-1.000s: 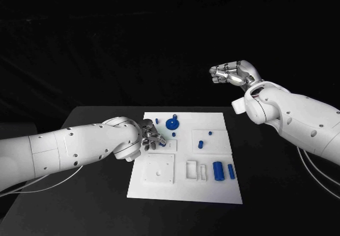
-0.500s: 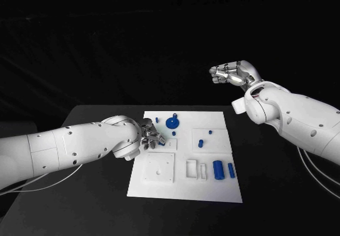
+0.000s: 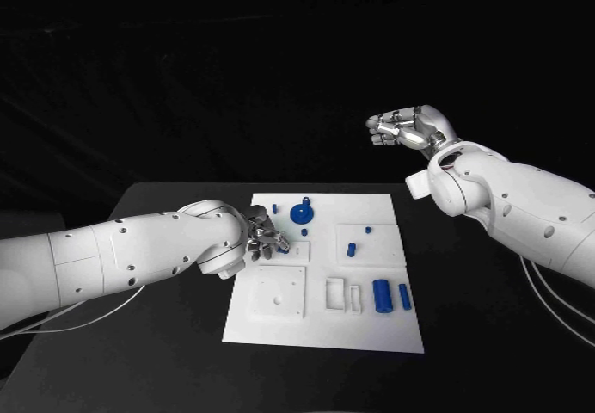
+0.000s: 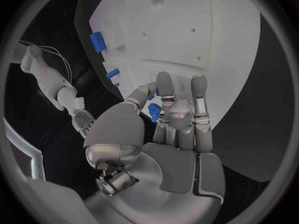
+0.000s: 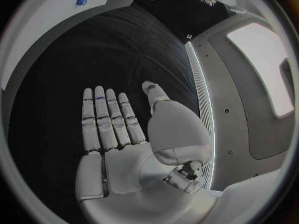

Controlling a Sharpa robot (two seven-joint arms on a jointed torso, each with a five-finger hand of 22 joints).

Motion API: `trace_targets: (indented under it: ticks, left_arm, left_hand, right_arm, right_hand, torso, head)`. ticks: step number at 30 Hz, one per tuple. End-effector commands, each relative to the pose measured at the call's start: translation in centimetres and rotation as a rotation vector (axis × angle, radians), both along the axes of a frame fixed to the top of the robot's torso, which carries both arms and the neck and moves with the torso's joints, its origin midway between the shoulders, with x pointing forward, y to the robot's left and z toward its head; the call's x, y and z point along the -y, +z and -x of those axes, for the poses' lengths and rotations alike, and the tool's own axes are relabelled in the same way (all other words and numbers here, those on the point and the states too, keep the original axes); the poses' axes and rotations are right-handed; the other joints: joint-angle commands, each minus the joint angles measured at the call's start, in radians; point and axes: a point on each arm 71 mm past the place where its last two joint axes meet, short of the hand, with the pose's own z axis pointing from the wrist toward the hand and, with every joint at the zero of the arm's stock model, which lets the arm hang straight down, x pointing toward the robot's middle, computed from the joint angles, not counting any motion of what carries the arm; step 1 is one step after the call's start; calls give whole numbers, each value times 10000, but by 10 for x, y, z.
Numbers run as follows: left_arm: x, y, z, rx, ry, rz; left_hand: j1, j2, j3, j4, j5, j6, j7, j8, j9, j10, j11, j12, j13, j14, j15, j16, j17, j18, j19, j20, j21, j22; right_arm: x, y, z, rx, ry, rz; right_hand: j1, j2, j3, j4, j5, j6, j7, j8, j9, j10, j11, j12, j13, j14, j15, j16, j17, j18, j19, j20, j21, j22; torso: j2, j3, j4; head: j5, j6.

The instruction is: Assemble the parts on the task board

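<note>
Task board [image 3: 325, 331] is a white plate mid-table with small blue parts: a round disc piece [image 3: 302, 215] at its far end, two blue cylinders [image 3: 382, 298] near its right edge. Left hand [image 3: 263, 238] is over the board's left edge; left wrist view shows it pinching a small blue part [image 4: 154, 111]. Right hand [image 3: 407, 129] is raised well beyond the board; right wrist view shows flat, spread fingers [image 5: 106, 118] holding nothing.

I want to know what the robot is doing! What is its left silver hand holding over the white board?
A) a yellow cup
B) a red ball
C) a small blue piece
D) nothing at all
C: in the left wrist view, the fingers of the left silver hand pinch a small blue piece above the white task board.
</note>
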Motion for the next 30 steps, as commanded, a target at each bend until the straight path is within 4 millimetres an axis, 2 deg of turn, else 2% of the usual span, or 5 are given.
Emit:
trace_targets:
  ticks: [1,17,25,30]
  left_arm:
    - [2,-4,3,-307,-246,-262]
    - [3,-4,3,-353,-295,-419]
    - [3,-4,2,-310,-262,-416]
    - [3,-4,2,-330,-254,-435]
  left_hand:
    - [68,105,62,-126,-110,1849,-1234,28,1370,299,-275,72,20,31,-98,88,89,-22,90,7,-83,86]
    - [44,135,43,40,-169,1975,-1320,32,2258,284,-310,278,-22,44,-96,329,282,-41,275,20,-563,617]
    - [39,179,74,45,-158,1994,-1323,44,2351,292,-306,301,-18,49,-97,356,310,-42,305,18,-626,695]
    - [4,213,133,-13,-92,1986,-1325,36,2482,293,-309,335,-20,51,-98,407,353,-49,351,14,-745,826]
  right_arm:
    - [-2,-1,0,-164,233,-191]
    - [-2,-5,1,-302,348,-182]
    - [-3,-7,1,-356,383,-163]
    - [-3,-8,1,-359,427,-77]
  right_hand:
    - [43,-15,-54,9,51,-48,-4,-67,-11,-52,-5,-22,-12,-61,-5,-66,-16,175,-78,22,45,-13]
    - [88,35,-30,-16,53,-83,-4,-70,-13,-72,3,-22,-12,-110,10,-67,-16,173,-119,35,38,-14]
    - [95,37,16,-48,44,-72,-3,-67,-12,-77,5,-23,-13,-119,13,-66,-16,178,-131,40,43,-13]
    - [149,14,49,-144,-36,-89,0,-69,-13,-85,6,-22,-12,-145,20,-66,-16,174,-175,48,35,-16]
  torso:
    - [-3,3,-2]
    - [4,1,4]
    - [11,-9,-8]
    - [19,0,-11]
  head:
    - [4,-13]
    - [0,-32]
    - [8,-51]
    - [9,-63]
